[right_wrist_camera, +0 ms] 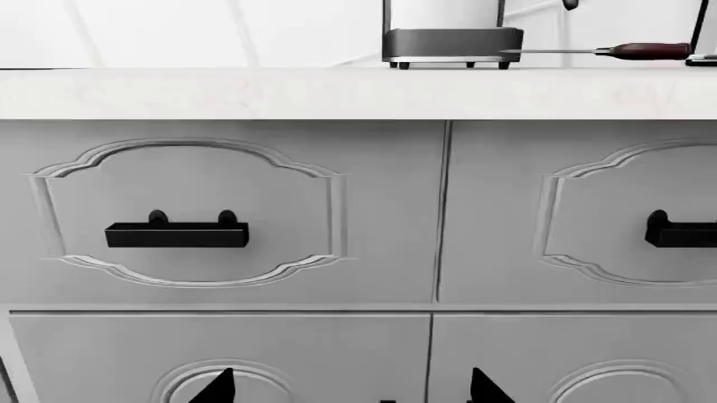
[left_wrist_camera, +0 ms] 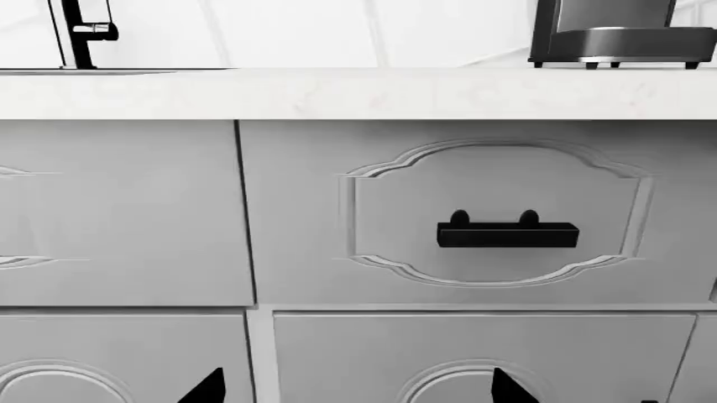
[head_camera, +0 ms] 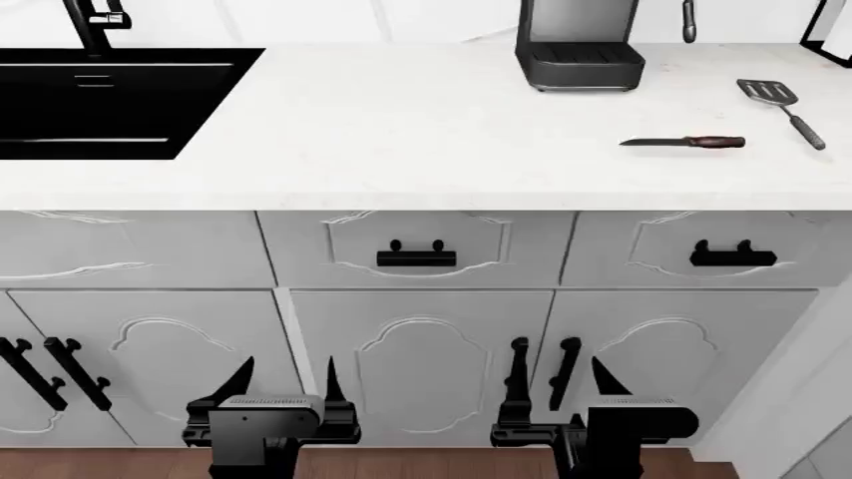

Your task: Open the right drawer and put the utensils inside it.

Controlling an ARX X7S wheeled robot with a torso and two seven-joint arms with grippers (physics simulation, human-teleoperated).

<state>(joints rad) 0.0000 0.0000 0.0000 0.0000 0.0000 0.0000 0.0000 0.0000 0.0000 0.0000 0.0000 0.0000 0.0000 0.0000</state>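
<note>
White bench (head_camera: 399,130) carries my knife (head_camera: 685,142) and spatula (head_camera: 785,108) at upper right of the head frame. Below them the right drawer (head_camera: 692,249) is closed. My left pincer (head_camera: 282,384) and right pincer (head_camera: 557,384) hang released, low before the cabinet doors.

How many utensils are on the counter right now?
2. The knife lies in front of the appliance; the spatula lies to its right, near the counter's end. None seems hidden.
</note>
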